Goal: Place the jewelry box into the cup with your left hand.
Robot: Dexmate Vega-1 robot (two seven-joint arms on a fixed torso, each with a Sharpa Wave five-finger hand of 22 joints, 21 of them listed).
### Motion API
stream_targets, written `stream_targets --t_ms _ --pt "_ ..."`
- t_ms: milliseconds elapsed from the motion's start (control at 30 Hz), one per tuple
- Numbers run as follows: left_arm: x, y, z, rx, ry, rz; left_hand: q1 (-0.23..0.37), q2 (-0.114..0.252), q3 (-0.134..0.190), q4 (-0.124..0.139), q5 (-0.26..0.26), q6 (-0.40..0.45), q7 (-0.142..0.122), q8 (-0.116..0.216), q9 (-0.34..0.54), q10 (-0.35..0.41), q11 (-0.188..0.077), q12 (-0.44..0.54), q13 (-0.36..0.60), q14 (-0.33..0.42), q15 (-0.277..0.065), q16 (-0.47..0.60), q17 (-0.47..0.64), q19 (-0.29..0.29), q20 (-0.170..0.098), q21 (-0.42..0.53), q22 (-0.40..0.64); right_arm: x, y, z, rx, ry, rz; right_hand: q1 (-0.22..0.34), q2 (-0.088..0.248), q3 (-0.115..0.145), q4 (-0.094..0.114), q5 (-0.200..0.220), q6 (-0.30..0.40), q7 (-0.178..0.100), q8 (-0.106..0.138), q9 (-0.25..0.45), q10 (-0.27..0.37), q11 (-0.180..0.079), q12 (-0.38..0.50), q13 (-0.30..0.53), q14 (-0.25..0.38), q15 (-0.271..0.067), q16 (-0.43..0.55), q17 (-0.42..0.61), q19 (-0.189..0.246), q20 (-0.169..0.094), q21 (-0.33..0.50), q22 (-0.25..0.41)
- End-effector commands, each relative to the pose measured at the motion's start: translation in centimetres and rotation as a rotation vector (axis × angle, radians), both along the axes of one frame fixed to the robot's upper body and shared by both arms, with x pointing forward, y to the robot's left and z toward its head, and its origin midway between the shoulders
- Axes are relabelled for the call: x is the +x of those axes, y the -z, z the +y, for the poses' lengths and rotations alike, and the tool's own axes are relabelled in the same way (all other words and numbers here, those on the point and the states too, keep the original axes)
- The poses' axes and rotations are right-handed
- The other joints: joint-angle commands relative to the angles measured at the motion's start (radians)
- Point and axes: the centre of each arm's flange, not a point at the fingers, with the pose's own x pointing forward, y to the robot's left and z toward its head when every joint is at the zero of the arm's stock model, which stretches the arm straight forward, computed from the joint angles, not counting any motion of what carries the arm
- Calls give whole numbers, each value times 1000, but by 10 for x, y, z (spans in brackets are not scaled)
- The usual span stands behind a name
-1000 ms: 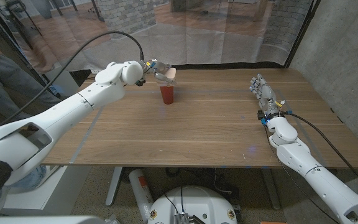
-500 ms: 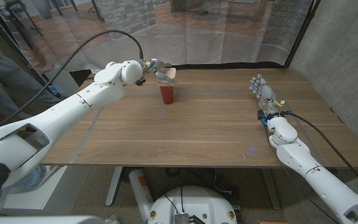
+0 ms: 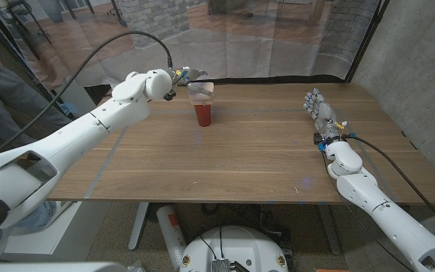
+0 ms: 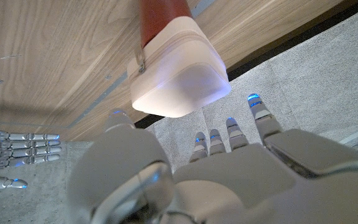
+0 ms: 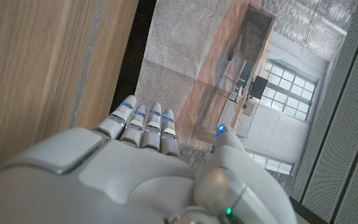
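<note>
The box (image 3: 202,91) is a white, rounded-cornered square case with a smooth, slightly glossy shell and a seam around its middle. It sits on the mouth of the cup (image 3: 203,115), covering the rim; in the left wrist view the box (image 4: 178,76) rests against the cup's (image 4: 160,17) top end, too broad to sink inside. The cup is a small, dark red, tapered tumbler with a matte wall, standing upright on the wooden table (image 3: 263,159), whose surface shows long straight grain.

The left hand (image 3: 181,75) hovers just beside the box, to its left and slightly higher. From its wrist camera the left hand (image 4: 229,168) has its fingers (image 4: 261,115) spread and straight, apart from the box, holding nothing.

The right hand (image 3: 319,112) stands on its edge near the table's right side, well apart from the cup, fingers straight and close together, nothing in them.
</note>
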Motion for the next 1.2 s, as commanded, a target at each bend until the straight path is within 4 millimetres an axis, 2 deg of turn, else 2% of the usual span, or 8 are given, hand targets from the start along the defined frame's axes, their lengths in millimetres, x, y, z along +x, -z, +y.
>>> stream_targets --t_ms 33,733,1200 --pt "-17 -14 -3 3 3 -45 -9 0 -6 2 5 3 2 5 3 -1 4 7 0 -8 7 6 0 -7 1 1 1 -4 0 -2 -1 -2 -9 1 9 3 -6 0 5 -4 -4 3 4 0 -3 4 4 2 -2 2 11 -1 -4 2" --pt "-40 -35 -6 -11 9 -120 -14 3 -11 6 12 23 5 13 2 12 3 14 -1 -3 5 10 -4 -16 0 2 1 -8 2 -2 2 -5 -14 2 10 3 -8 1 5 -3 -4 3 6 0 -3 4 5 2 -1 2 14 -1 -9 2" --pt "-42 -36 -4 -9 12 -126 -15 5 -13 8 15 26 6 14 2 10 1 14 -1 -2 5 11 -6 -20 0 3 1 -9 1 -1 -2 -3 -15 2 11 3 -9 1 6 -3 -4 3 7 -1 -2 4 6 1 -1 2 15 -2 -12 2"
